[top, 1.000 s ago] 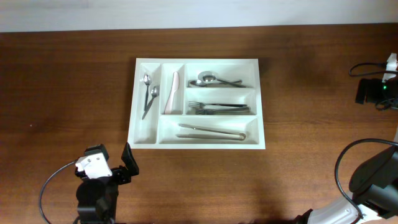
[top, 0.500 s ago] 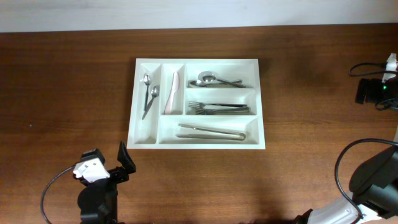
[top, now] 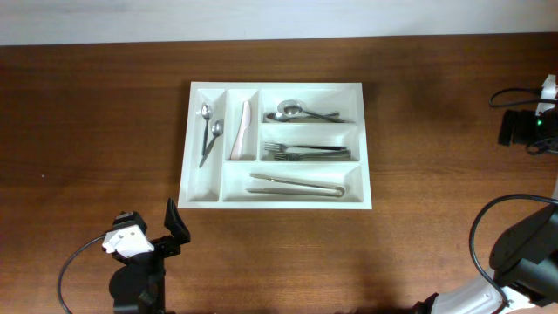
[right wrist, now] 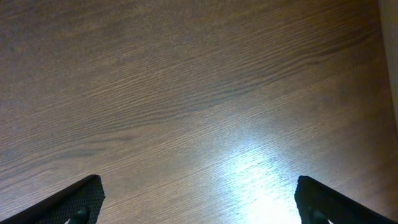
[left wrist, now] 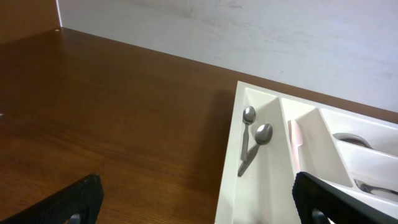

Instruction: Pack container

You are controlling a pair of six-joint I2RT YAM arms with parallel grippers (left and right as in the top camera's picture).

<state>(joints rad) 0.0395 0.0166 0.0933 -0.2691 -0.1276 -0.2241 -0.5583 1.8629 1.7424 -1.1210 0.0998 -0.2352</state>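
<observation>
The container (top: 275, 205) lies flat at the middle of the table (top: 87, 131), its long sides running left to right. Bare wood lies open on all four sides, widest to the left and right. Its far rim sits close to the pale strip along the table's far edge.

Two small spoons (top: 207, 129) lie in the leftmost upright compartment, and a pale knife (top: 241, 131) in the one beside it. The far long compartment holds larger spoons (top: 301, 112) and the middle one holds forks (top: 305, 152). The near one holds pale utensils (top: 296, 186), possibly tongs, though the view is too coarse to be sure.

The left claw (left wrist: 199, 208) is spread wide and holds nothing. It is held well above the table, just off the container's near left corner and clear of the rim. The right claw (right wrist: 199, 205) is also spread and empty, over bare wood. It hangs near the table's right edge, well apart from the container.
</observation>
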